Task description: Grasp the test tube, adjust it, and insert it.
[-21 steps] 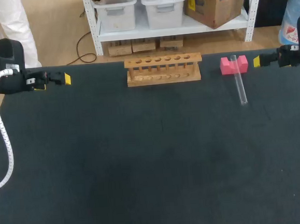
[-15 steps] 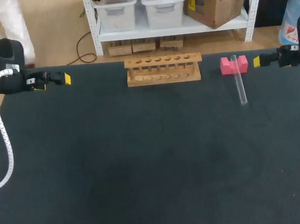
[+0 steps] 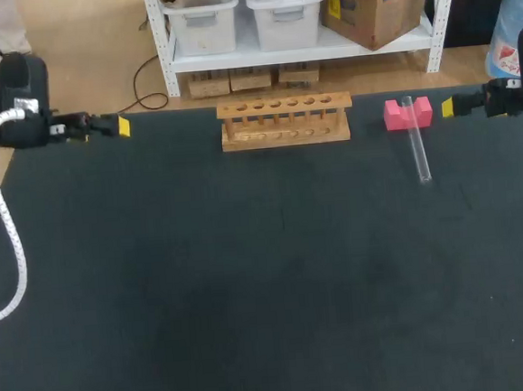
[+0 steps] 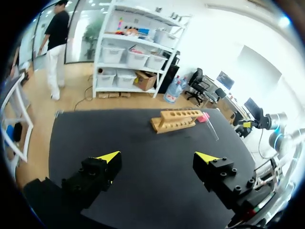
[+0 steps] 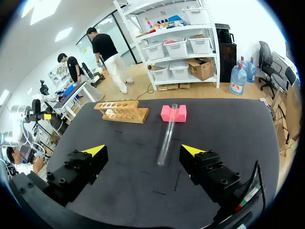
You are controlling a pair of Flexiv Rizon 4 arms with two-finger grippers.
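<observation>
The tube is lying on the table, one end sitting in the notch of a pink block and the other end pointing toward the table's near side. The block is standing beside the rack, a little apart from it, and the rack is sitting near the far edge with its row of holes facing up (no tube is showing in any of them).

The right gripper is hanging at the far right edge, near the block but not touching it. In its wrist view the right gripper is holding its fingers wide apart with nothing between them, and the tube is lying just ahead of it, the block beyond.

The left gripper is hanging at the far left edge, well apart from the rack. Its fingers are spreading wide too, gripping nothing, with the rack far ahead.
</observation>
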